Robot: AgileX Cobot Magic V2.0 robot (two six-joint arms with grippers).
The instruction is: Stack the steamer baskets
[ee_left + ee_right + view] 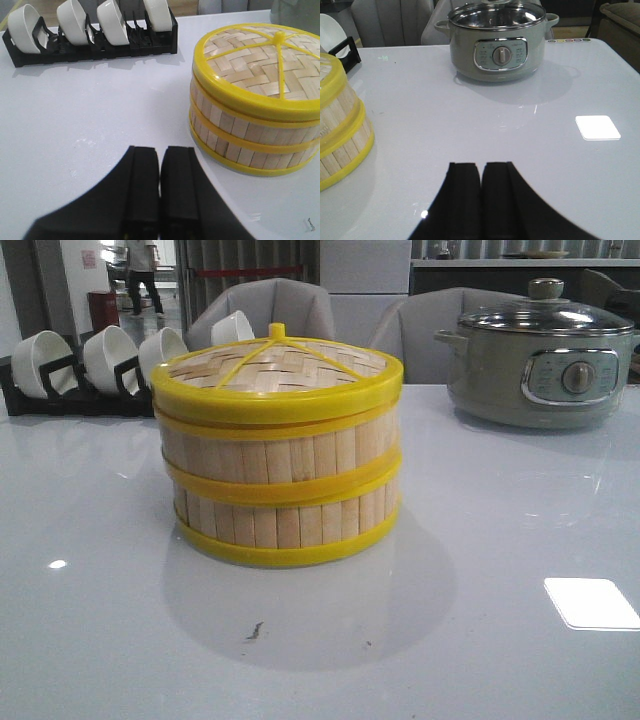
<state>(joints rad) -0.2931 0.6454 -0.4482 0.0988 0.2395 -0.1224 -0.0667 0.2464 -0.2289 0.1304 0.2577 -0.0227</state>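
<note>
Item: steamer baskets (278, 475), two tiers stacked, woven lid (275, 365) seated on top; standing mid-tabletop (100, 640), yellow rims level and aligned all round as far as the front view shows.

Left pincer (159, 192): fingers pressed together, holding nothing, above bare tabletop just beside the stack's base.

Right pincer (481, 195): likewise closed and empty, further from the stack, facing the electric pot (497, 42).

Also present: bowl rack (90, 45) with white bowls (112, 22) behind the stack (well apart from it).

Status, by judgement: stacking looks complete; the step in hand is standing clear. To do it well, draw both arms away along the tabletop side, not across the lid, so no finger nudges a rim and skews the tiers.
</note>
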